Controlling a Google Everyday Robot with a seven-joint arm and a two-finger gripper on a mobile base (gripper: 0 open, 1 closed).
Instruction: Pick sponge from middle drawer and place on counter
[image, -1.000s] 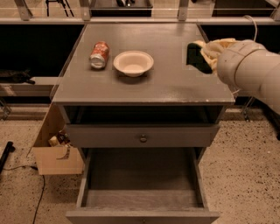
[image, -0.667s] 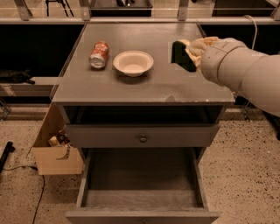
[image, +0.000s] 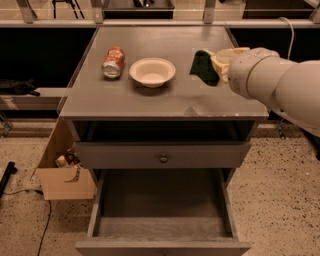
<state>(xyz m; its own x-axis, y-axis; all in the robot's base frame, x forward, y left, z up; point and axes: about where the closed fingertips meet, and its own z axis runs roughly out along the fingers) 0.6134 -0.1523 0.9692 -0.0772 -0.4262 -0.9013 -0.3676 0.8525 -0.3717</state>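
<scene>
1. We are looking at the sponge (image: 203, 67), which is hanging to the right of the bowl (image: 152, 71) and apart from it, with its dark green face turned towards us.
2. We are finding the gripper (image: 216, 64) just right of the sponge, further from the bowl, and it is clasping the sponge by its right edge. The pale fingers (image: 223, 56) are pressing against that edge.
3. We are able to tell that the sponge's lower edge is hanging clear above the counter (image: 165, 100).
4. We are following the white arm (image: 280, 85) as it is reaching in from the right, on the far side of the gripper from the bowl.
5. We are seeing the bowl resting upright on the counter, with a red can (image: 113, 62) lying on its side just left of it.
6. Below the bowl, under the counter's front edge, we are noticing a flat drawer front (image: 125, 156) with a small round knob (image: 163, 158).
7. Lower still, another drawer (image: 160, 200) is standing pulled out, showing its bare grey floor.
8. Down and to the left of the bowl, a cardboard box (image: 62, 180) is sitting on the speckled floor (image: 280, 210).
</scene>
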